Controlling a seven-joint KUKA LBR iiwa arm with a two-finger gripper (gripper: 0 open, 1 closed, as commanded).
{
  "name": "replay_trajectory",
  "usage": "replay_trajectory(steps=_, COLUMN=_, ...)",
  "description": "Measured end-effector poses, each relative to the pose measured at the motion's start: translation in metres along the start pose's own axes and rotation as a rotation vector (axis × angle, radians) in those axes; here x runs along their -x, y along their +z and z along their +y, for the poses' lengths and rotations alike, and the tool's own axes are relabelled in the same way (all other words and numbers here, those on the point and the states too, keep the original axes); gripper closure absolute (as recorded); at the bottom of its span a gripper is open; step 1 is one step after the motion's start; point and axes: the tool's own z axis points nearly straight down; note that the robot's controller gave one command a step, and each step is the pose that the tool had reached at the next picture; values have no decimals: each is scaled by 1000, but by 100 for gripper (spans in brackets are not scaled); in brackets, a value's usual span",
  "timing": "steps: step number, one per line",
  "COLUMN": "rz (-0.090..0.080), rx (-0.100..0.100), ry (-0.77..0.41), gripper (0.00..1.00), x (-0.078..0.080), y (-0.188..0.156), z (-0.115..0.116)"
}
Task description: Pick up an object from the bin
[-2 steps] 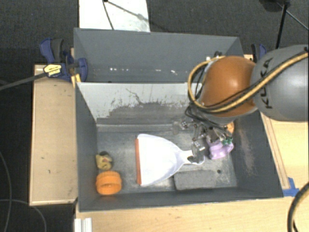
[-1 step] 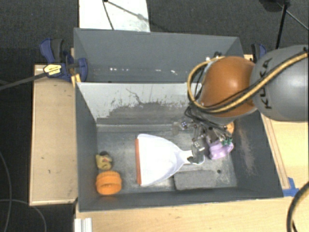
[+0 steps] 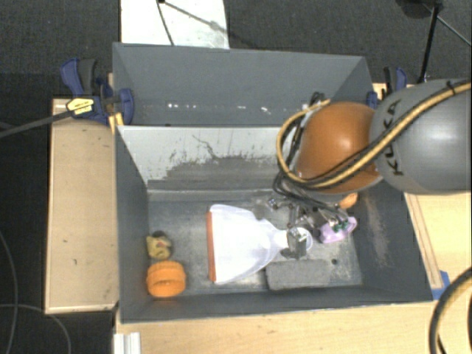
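White bag [image 3: 236, 251], at its narrow right end, touches the gripper [image 3: 295, 242]; open or closed, I cannot tell.

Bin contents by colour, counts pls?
Orange: 2, ridged round thing and a small piece partly hidden by the arm
Tan: 1, small lump
White: 1, pouch
Grey: 1, flat block
Purple: 1, small piece
Total: 6 that I can make out

cam overhead, slight tilt, bin [image 3: 133, 220] centred
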Motion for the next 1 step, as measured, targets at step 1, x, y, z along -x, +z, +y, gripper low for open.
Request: replay_trajectory(steps=1, rz=1, rx=1, ry=-68, gripper=0, x=-18, y=28, z=11)
